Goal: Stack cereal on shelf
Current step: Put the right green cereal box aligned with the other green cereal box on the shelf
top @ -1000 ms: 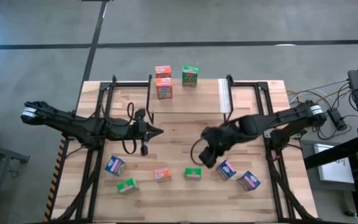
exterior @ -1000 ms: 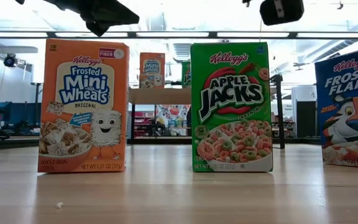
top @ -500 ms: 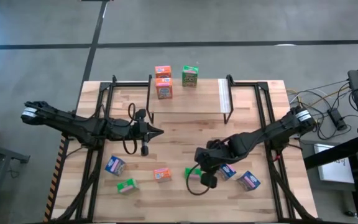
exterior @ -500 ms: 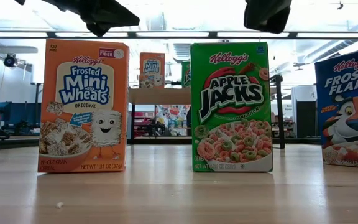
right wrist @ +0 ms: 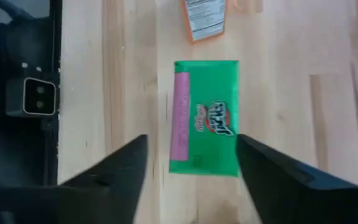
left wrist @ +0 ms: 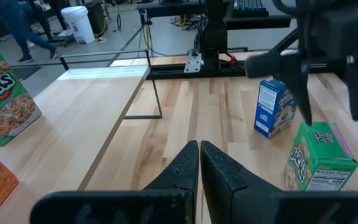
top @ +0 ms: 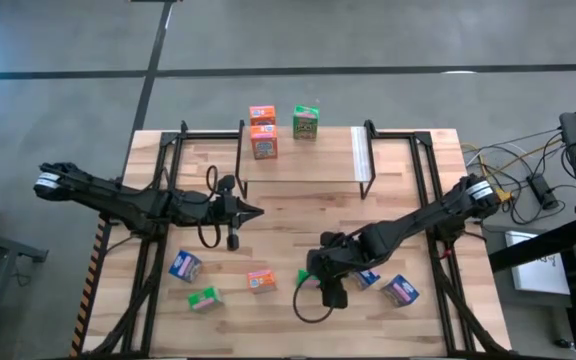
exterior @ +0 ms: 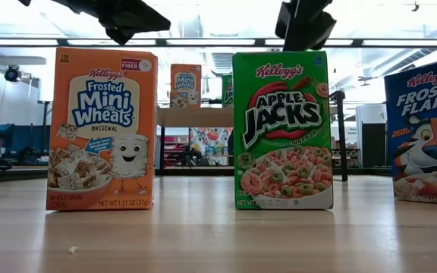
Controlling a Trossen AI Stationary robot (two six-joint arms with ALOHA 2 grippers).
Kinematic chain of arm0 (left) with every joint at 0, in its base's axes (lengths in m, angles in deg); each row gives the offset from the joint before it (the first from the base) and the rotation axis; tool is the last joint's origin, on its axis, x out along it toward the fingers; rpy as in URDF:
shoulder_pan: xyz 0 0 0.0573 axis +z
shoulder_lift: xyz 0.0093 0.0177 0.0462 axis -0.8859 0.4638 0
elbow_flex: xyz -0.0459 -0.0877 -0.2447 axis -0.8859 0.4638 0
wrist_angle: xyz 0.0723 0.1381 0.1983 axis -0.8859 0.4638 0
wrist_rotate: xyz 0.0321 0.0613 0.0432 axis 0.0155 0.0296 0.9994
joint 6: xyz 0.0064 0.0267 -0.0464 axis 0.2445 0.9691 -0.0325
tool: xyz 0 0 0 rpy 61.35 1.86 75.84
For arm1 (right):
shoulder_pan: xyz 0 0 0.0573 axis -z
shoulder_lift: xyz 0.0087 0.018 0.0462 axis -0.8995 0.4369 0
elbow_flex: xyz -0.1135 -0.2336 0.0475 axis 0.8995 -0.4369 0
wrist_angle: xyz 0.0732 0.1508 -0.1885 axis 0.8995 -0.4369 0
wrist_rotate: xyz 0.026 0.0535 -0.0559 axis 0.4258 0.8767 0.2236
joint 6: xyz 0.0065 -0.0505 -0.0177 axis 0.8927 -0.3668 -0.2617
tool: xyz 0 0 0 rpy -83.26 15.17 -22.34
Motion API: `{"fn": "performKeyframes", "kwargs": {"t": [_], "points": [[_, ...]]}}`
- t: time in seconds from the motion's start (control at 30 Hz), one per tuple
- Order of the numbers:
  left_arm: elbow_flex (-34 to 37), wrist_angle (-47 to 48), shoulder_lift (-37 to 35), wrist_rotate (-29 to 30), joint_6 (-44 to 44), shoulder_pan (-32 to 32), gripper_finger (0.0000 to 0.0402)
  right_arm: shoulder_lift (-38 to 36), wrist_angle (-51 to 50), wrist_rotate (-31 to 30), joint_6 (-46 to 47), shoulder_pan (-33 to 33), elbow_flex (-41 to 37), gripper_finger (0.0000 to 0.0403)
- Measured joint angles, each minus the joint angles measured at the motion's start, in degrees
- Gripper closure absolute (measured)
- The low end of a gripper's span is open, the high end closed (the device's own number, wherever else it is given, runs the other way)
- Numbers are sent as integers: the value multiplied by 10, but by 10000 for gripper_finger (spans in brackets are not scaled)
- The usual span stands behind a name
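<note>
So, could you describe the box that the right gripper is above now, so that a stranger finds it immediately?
Look along the table's near edge, where loose boxes stand in a row. The right gripper hangs open over the green Apple Jacks box. An orange box stands on one side, a blue box on the other.

In the high view the right gripper (top: 326, 272) covers most of the green box (top: 303, 277) under it, leaving only a sliver at its nine o'clock side. The low view crops the blue box (exterior: 428, 136) at the three o'clock edge, and both arms above are cut off at twelve o'clock. In the right wrist view the orange box (right wrist: 204, 18) is cropped at the upper edge. The print on the small boxes seen from above is too small to read.
</note>
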Motion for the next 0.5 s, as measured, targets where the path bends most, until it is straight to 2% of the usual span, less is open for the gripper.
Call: {"fn": "performKeyframes", "kwargs": {"t": [0.1,0.2,0.5], "points": [[0,-2,0,0,0,0,401,13,-4,-2,10,1,8,120],[0,-4,0,0,-3,0,401,21,-4,-12,20,1,13,98],[0,-5,0,0,-6,0,401,31,-9,-27,26,0,14,96]]}}
